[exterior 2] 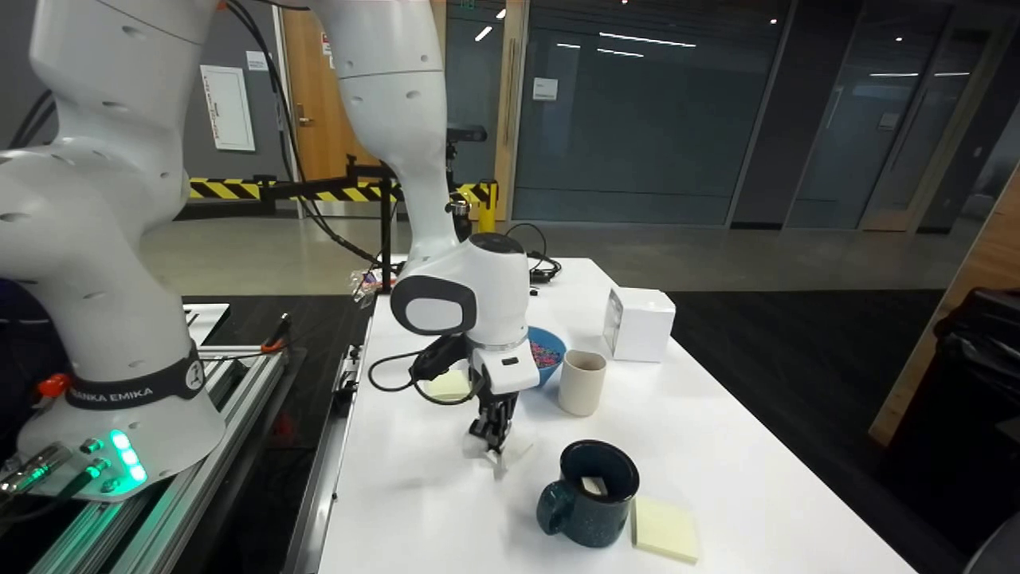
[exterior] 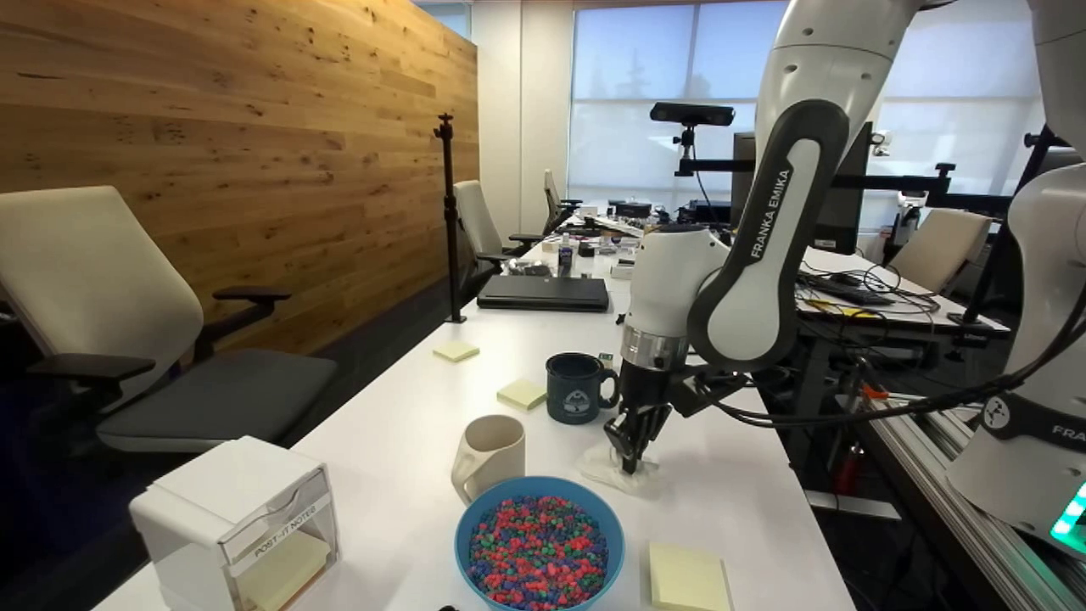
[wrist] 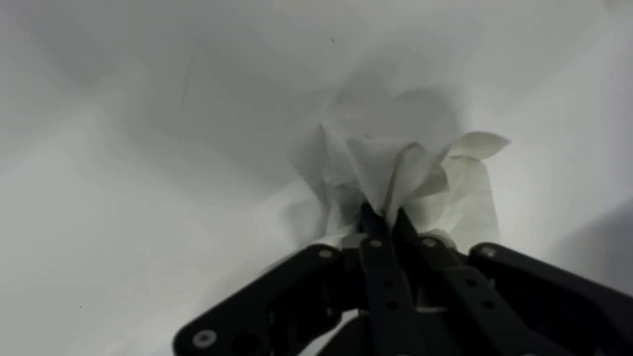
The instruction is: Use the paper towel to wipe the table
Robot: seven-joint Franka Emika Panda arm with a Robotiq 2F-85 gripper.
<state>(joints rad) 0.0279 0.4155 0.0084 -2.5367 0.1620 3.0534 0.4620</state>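
The white paper towel lies crumpled on the white table (exterior: 730, 484). It shows in both exterior views (exterior: 604, 467) (exterior 2: 476, 446) and in the wrist view (wrist: 467, 190). My gripper (exterior: 629, 467) points down at the towel, low over the tabletop. In the wrist view the fingertips (wrist: 385, 217) are shut on a pinched fold of the towel, with loose folds spreading out on both sides. The gripper also shows in an exterior view (exterior 2: 496, 446) with the towel at its tips. The towel's underside is hidden.
A dark mug (exterior: 574, 389) and a beige cup (exterior: 489, 458) stand near the gripper. A blue bowl (exterior: 473, 560) of colored bits, a white Post-it box (exterior: 229, 501) and yellow note pads (exterior: 689, 577) (exterior: 522, 394) are on the table. A black laptop (exterior: 543, 294) lies farther back.
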